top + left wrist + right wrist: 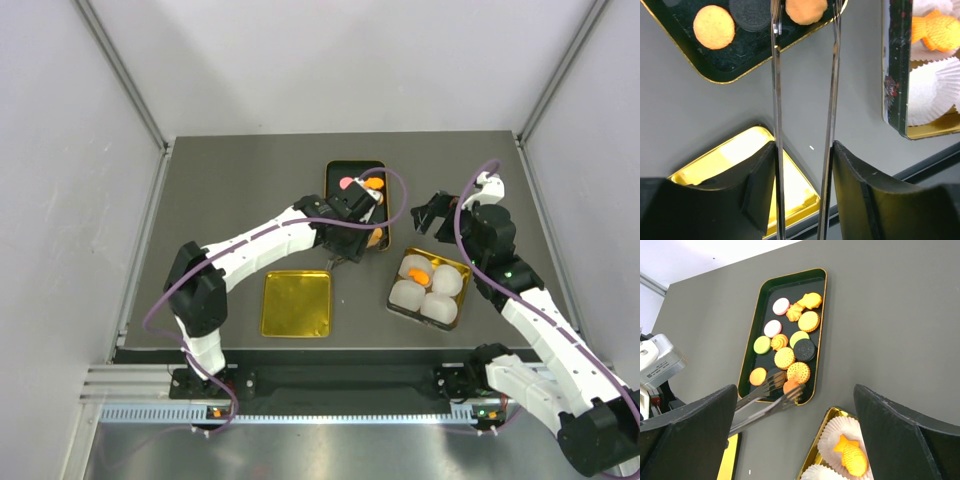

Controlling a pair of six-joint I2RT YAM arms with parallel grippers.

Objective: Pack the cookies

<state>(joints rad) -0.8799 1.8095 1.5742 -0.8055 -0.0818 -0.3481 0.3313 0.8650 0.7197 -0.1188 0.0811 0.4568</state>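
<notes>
The cookies (pixel 790 342) lie in a black gold-rimmed tray (pixel 336 175): several orange, pink, green and black discs. My left gripper (pixel 345 218) is shut on metal tongs (pixel 776 100). The tong tips stand on either side of an orange cookie (pixel 806 10) at the tray's near end, also seen in the right wrist view (pixel 791 386). I cannot tell whether it is lifted. My right gripper (pixel 430 213) is open and empty, above the table between the tray and a gold tin (pixel 462 270).
The gold tin holds white paper cups (pixel 442 280); one holds an orange fish-shaped cookie (pixel 852 456). A gold lid (pixel 296 303) lies on the table in front of the left arm. Grey walls enclose the dark table.
</notes>
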